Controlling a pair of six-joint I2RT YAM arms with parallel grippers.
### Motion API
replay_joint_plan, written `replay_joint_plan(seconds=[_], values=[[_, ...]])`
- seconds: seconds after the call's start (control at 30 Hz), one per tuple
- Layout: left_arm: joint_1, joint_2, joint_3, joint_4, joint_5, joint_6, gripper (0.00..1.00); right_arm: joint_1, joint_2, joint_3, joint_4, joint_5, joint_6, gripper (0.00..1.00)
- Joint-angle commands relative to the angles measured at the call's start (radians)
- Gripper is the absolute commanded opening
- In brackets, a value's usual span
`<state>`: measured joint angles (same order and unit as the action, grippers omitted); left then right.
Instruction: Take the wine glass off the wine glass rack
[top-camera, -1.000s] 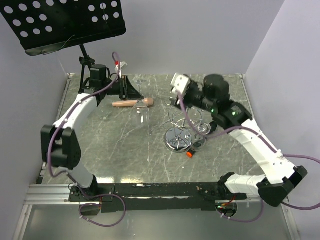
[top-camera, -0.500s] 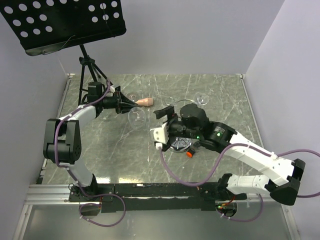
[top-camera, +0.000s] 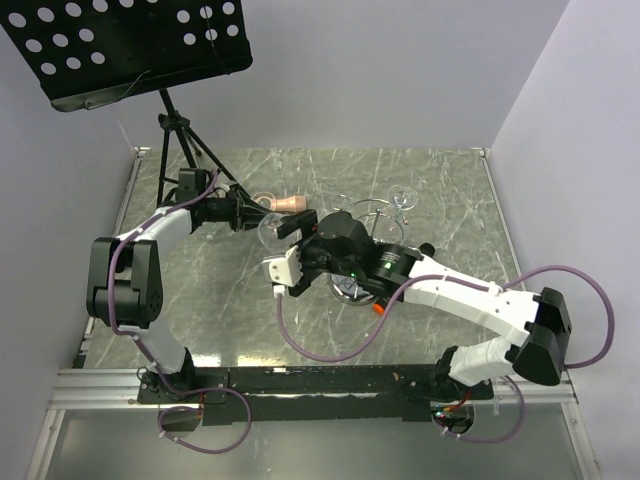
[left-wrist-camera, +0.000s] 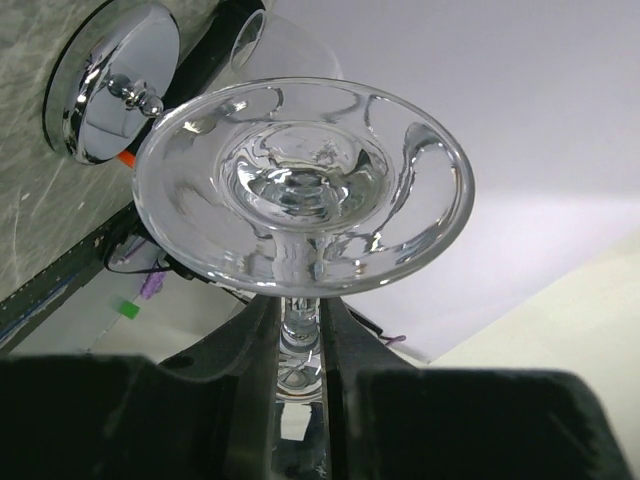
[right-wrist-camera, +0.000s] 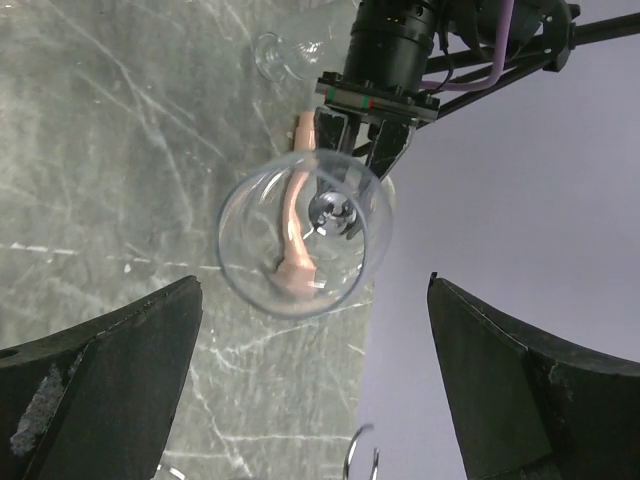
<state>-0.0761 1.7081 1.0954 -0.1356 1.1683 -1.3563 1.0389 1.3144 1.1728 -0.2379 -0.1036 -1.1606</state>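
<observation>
My left gripper (top-camera: 252, 213) is shut on the stem of a clear wine glass (top-camera: 272, 228) and holds it above the table, left of the rack. In the left wrist view the glass's round foot (left-wrist-camera: 300, 185) fills the middle and the stem runs down between my fingers (left-wrist-camera: 255, 350). My right gripper (top-camera: 290, 232) is open and empty, with its jaws wide on either side of the glass's bowl (right-wrist-camera: 300, 245), apart from it. The chrome wine glass rack (top-camera: 372, 209) stands behind my right arm, which hides most of its disc base (left-wrist-camera: 115, 90).
A second wine glass (top-camera: 403, 197) is at the rack's far side. A pinkish wooden piece (top-camera: 290, 203) lies behind the held glass. A black tripod music stand (top-camera: 130, 45) stands at the back left. An orange bit (top-camera: 379, 308) lies by the rack base.
My right arm has swung from behind the rack to the left, bringing its open gripper up to the glass's bowl. My left gripper has kept the glass near the same spot.
</observation>
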Motion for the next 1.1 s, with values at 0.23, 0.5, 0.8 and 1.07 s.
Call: replay_joint_plan(seconds=[0.23, 0.5, 0.8, 1.07], values=[[-0.001, -0.08, 0.046, -0.104, -0.015, 0.003, 0.01, 0.015, 0.077, 0.08, 0.061, -0.004, 0.001, 0.97], [-0.001, -0.099, 0.032, -0.117, -0.027, 0.008, 0.01, 0.016, 0.154, 0.117, 0.095, 0.07, -0.007, 0.9], [-0.001, -0.107, 0.034, -0.121, -0.029, 0.006, 0.01, 0.016, 0.161, 0.133, 0.078, 0.073, -0.005, 0.68], [0.035, -0.11, 0.058, -0.102, -0.047, 0.042, 0.76, 0.004, 0.163, 0.191, 0.019, 0.088, 0.019, 0.52]])
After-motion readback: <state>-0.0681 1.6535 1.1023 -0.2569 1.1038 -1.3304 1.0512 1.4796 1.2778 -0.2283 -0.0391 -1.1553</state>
